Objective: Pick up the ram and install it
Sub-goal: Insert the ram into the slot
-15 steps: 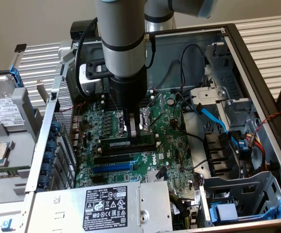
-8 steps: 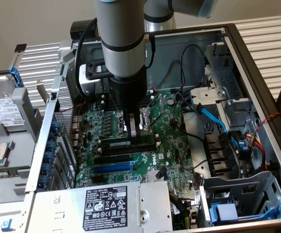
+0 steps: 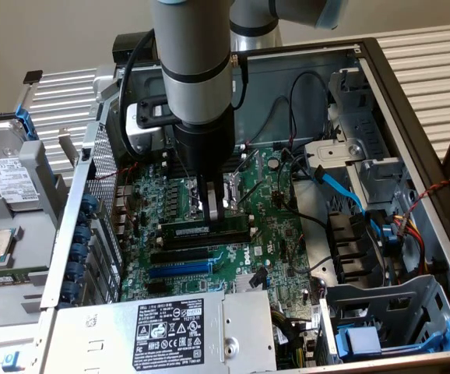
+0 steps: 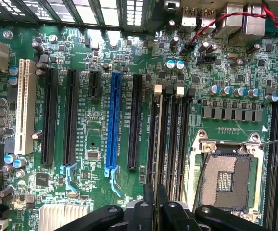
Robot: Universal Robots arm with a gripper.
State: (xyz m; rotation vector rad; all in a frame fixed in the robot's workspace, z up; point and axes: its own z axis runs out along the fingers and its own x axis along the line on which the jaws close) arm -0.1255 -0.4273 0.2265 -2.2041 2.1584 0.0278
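Open computer case (image 3: 412, 117): green motherboard (image 4: 98, 168), blue expansion slot (image 4: 113, 120), open processor socket (image 4: 225, 178); grey power supply (image 3: 93, 335) alongside, hard drive (image 3: 7, 175) outside

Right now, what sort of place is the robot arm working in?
Probably a computer assembly or repair bench. An open desktop case lies flat with its green motherboard exposed, a loose hard drive sits beside it, and the claw grips the ram inside the case.

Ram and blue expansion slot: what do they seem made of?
Ram: thin, flat, dark green stick with a pale label, probably matt fibreglass circuit board. Blue expansion slot: even colour, crisp moulded edges, slight sheen, so likely plastic.
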